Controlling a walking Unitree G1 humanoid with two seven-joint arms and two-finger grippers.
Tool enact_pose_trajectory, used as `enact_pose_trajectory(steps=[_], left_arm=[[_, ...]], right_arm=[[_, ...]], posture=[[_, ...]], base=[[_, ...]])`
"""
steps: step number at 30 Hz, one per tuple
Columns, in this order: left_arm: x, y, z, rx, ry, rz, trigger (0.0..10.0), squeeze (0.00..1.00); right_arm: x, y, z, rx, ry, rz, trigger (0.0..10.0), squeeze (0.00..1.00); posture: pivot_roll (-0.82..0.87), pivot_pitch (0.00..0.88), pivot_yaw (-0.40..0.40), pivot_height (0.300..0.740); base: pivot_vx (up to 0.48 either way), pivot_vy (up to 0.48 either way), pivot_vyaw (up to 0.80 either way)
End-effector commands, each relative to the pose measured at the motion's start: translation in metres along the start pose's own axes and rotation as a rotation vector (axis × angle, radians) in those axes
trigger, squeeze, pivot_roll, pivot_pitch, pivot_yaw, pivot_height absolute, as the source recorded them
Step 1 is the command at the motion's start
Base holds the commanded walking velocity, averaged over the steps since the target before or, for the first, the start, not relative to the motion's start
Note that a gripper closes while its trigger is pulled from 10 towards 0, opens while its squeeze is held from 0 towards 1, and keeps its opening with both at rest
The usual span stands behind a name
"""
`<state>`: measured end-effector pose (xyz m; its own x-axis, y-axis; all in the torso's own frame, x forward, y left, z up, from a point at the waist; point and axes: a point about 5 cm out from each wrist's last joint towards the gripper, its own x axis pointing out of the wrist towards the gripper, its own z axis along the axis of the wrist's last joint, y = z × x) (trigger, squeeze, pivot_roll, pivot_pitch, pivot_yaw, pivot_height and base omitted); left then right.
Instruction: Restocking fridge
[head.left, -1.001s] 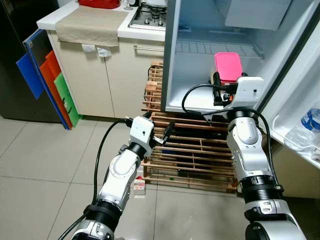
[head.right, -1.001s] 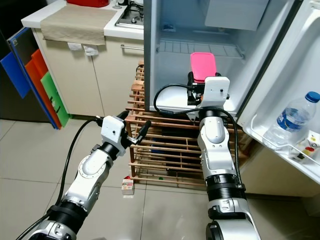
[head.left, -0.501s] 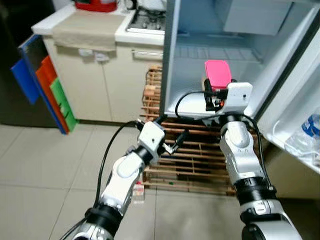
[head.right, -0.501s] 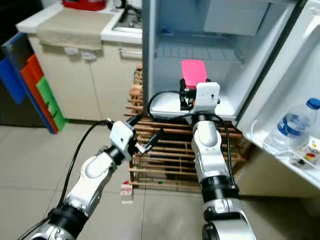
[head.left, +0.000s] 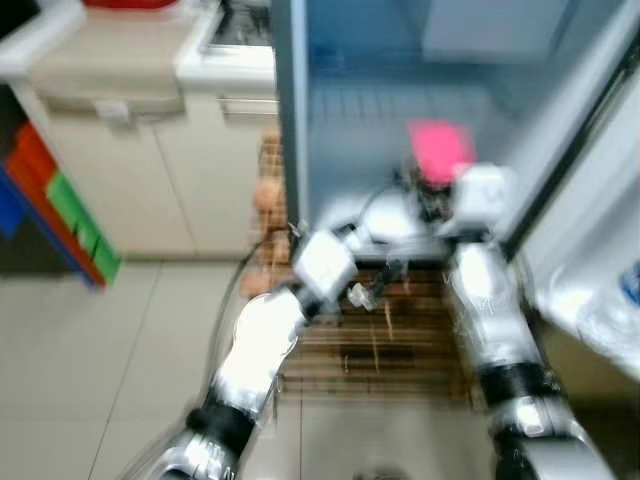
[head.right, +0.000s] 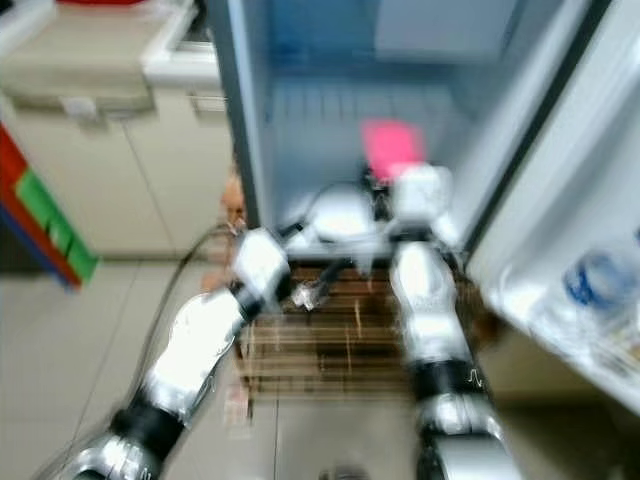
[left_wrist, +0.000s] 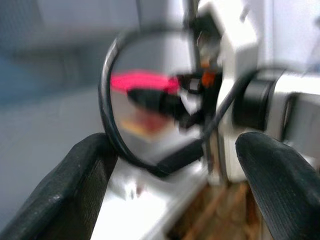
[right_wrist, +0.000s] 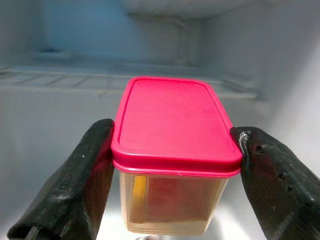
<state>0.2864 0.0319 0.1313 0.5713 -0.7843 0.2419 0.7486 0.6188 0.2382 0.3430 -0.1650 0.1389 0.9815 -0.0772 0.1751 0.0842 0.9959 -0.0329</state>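
Holding the pink-lidded container (right_wrist: 175, 150) by its two long sides, the right gripper (right_wrist: 172, 165) keeps it upright at the mouth of the open fridge (head.left: 300, 130), so the lid stays on top and the clear body with some food can go straight in. Its fingers (right_wrist: 75, 185) press just under the lid rim. Behind the container I see the wire shelf (right_wrist: 60, 80) and pale walls, with open room all around it, so I think there is no tight edge to pass. The left gripper (left_wrist: 172, 165) waits lower, near the fridge's bottom edge above the wooden rack (head.left: 390, 340), fingers spread wide and holding nothing
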Motion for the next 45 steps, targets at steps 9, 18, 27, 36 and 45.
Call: enact_pose_trajectory(steps=[9,18,27,36,45], left_arm=[[-0.009,0.001,0.006,-0.031,0.006,0.013,10.0,0.0],[-0.039,-0.011,0.024,-0.075,0.03,-0.018,10.0,0.0],[-0.078,-0.021,0.041,-0.105,0.097,0.049,10.0,0.0],[-0.098,-0.038,0.057,-0.187,0.148,0.116,10.0,0.0],[-0.103,-0.041,0.059,-0.211,0.189,0.121,10.0,0.0]], right_arm=[[-0.005,0.017,-0.015,0.027,0.093,0.035,10.0,0.0],[0.008,0.037,-0.018,0.008,0.13,0.07,10.0,0.0],[0.02,0.064,-0.006,-0.027,0.109,0.143,10.0,0.0],[0.03,0.083,0.006,-0.036,0.065,0.187,10.0,0.0],[0.044,0.092,0.038,-0.09,-0.081,0.183,10.0,0.0]], posture=[[-0.03,0.08,-0.029,0.74],[0.05,0.202,-0.029,0.74],[0.1,0.301,-0.059,0.74],[0.12,0.379,-0.08,0.74],[0.13,0.394,-0.08,0.74]], base=[[0.0,0.0,0.0],[0.0,0.0,0.0],[0.0,0.0,0.0],[0.0,0.0,0.0],[0.0,0.0,0.0]])
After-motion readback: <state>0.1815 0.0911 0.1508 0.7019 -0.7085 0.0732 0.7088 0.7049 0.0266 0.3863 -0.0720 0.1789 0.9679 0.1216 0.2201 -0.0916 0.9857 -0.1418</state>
